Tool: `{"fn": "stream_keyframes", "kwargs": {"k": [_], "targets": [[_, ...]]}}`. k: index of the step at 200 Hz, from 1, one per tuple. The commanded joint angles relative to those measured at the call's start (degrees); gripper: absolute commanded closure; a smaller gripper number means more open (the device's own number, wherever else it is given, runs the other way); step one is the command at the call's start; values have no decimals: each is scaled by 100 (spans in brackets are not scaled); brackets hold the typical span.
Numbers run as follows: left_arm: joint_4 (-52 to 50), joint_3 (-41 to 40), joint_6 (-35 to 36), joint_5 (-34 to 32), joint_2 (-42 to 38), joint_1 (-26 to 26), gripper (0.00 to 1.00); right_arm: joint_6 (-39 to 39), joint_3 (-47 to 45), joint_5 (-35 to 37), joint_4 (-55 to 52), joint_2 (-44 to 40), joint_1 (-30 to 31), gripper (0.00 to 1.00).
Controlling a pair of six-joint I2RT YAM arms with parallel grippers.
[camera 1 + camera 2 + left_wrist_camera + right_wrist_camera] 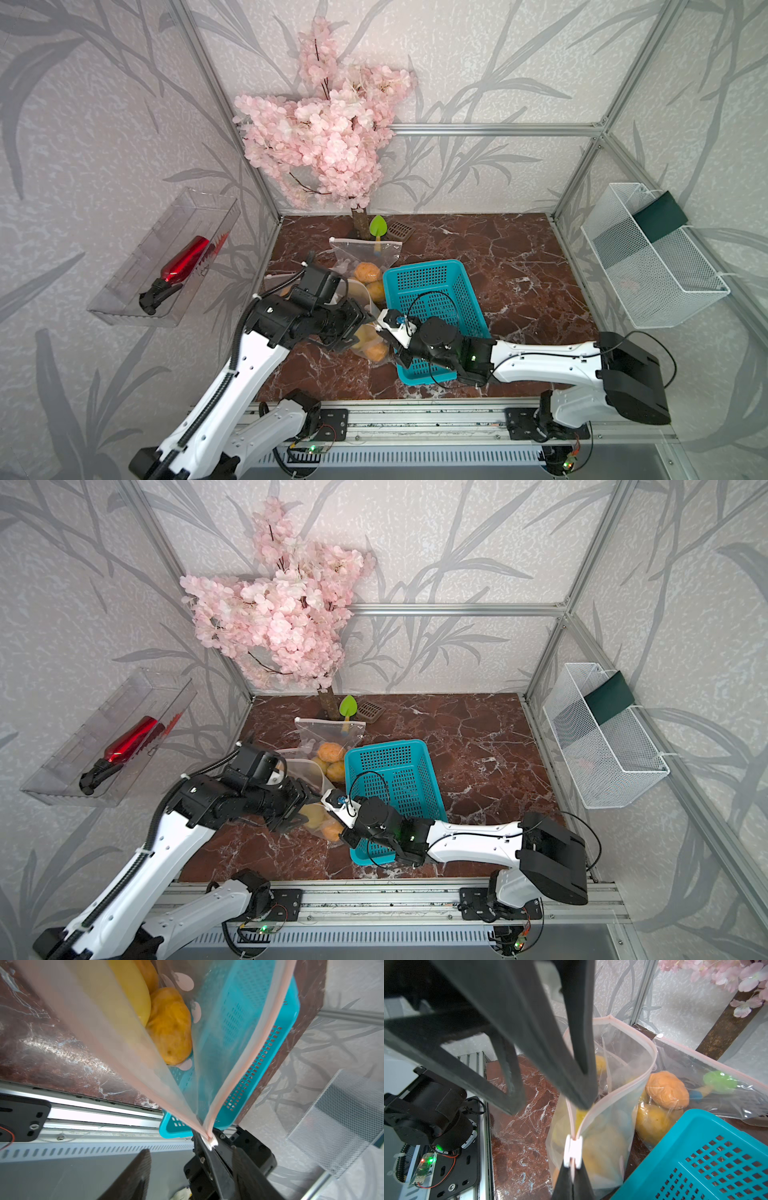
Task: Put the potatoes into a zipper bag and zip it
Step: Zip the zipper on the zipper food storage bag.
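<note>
Two grippers meet at the zipper bag (616, 1084), which stands with its mouth open on the marble table (519, 266), just beside the teal basket (419, 266). Right gripper (572, 1169): fingers pinch the bag rim against the white slider (573, 1152). Left gripper (550, 1106): fingers spread, one tip at the rim. Several potatoes (170, 1028) lie inside the bag.

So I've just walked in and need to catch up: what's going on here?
The right gripper is shut on the zipper bag right by its white slider. The left gripper stands open at the bag's mouth, which gapes unzipped. Several potatoes sit inside; the teal basket beside it looks empty.
</note>
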Motion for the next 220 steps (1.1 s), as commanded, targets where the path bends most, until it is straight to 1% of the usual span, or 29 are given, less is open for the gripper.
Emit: {"fn": "stream_keyframes", "kwargs": {"k": [1,18,74,114,134,156,220], "targets": [[132,0,-209,-208,128,-169,46,-47,166,-37,93,-77,63,100],[286,-42,-230,-275,219,-233,49,-47,156,-37,101,-91,73,100],[325,82,-148,-278,451,-442,50,-51,182,-29,81,-56,87,100],[259,5,-129,-257,360,-490,65,12,46,104,242,-168,92,100],[285,-41,-140,-280,315,-492,68,24,50,150,239,-175,93,100],[342,-72,-99,-115,353,-502,72,45,46,190,242,-161,91,100],[470,-103,-96,-32,275,-580,76,57,100,262,174,-121,91,100]]}}
